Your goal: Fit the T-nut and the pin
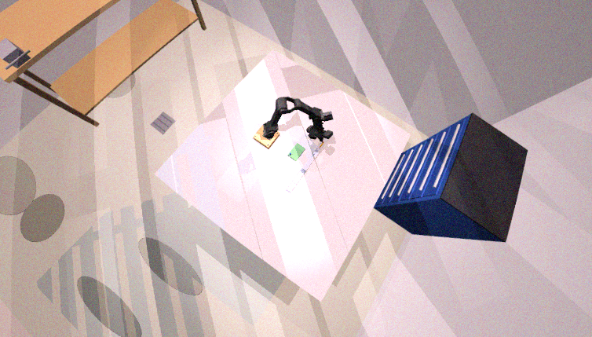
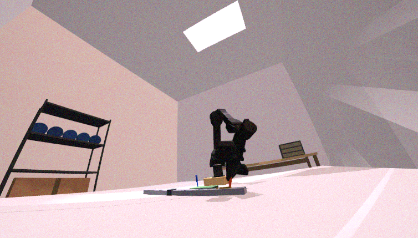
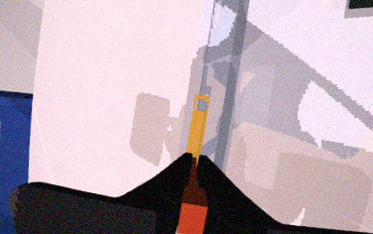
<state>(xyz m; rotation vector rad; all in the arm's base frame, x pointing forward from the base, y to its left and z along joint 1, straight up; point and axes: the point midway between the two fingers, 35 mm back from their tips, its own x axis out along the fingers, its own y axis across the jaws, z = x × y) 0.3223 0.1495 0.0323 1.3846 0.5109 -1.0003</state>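
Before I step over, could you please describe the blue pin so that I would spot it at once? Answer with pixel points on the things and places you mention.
Find the black arm [image 1: 298, 104] [image 2: 217, 132] on the pale pink table [image 1: 349, 176] [image 2: 277, 201]. Beside its base lies a small green tray [image 1: 297, 152] [image 2: 205, 187]. The pin [image 1: 290, 154] [image 2: 197, 180] is the thin, upright blue stick there, unlike the orange handle [image 2: 230, 182] [image 3: 192, 217] at the tool [image 2: 229, 178] [image 3: 195, 157].

Orange upright handle [image 3: 191, 218]: lower end of it cut off by the wrist picture's bottom edge; in the exterior view, its top hidden behind the black pincer [image 2: 232, 178] [image 3: 195, 160]. Long grey aluminum rail [image 3: 237, 74]: runs out past the wrist picture's top edge. Slim blue pin [image 1: 290, 154]: a speck from above (round end too small to tell). Small dark bracket [image 1: 303, 170] [image 2: 169, 192]: hole too small to tell. Blue drawer cabinet [image 3: 15, 164]: cropped by the wrist picture's left edge.
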